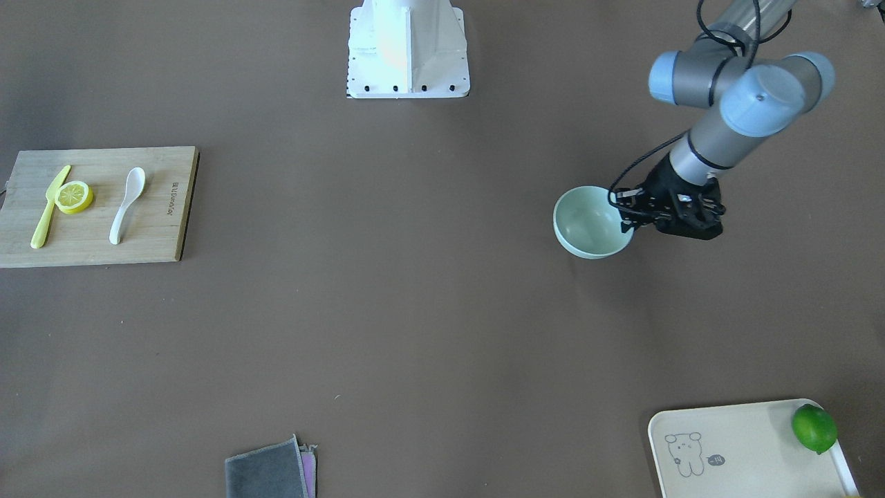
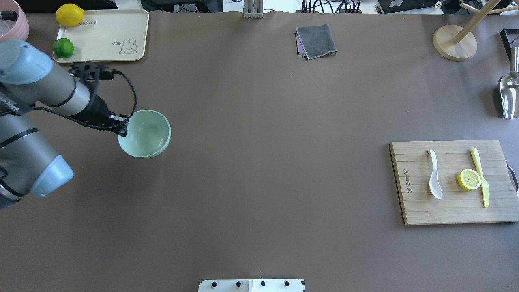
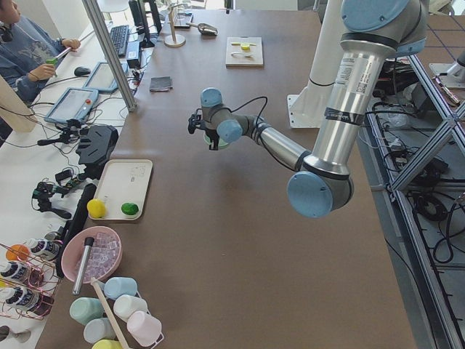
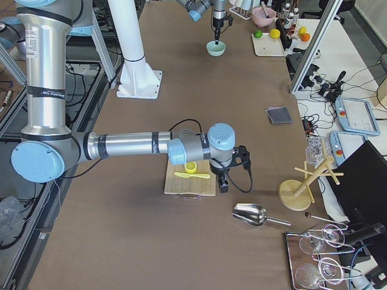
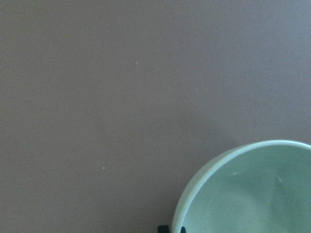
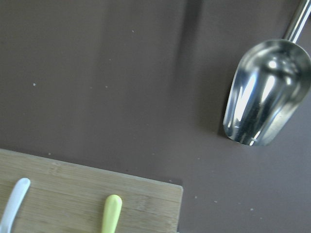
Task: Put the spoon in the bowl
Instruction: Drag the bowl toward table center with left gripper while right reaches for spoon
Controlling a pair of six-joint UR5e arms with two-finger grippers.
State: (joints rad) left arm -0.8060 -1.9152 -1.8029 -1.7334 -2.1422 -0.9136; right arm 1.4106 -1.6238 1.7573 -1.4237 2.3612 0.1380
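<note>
— Where is the spoon [image 2: 434,180]?
— It lies flat on the wooden cutting board [image 2: 450,211] at the right end of the table [image 2: 263,162]. A lemon slice [image 2: 469,179] sits just to its right, and a yellow knife [image 2: 480,177] lies right of the slice.
— And the bowl [image 2: 148,132]?
— It is well apart from the spoon, upright just above the left side of the table. The left gripper [image 1: 624,213] is at its rim, with the fingers pinched on the edge nearest the arm.
— What about the right gripper [image 4: 223,188]?
— It hangs at the board's right end, near the knife. I cannot tell whether its fingers are parted.
</note>
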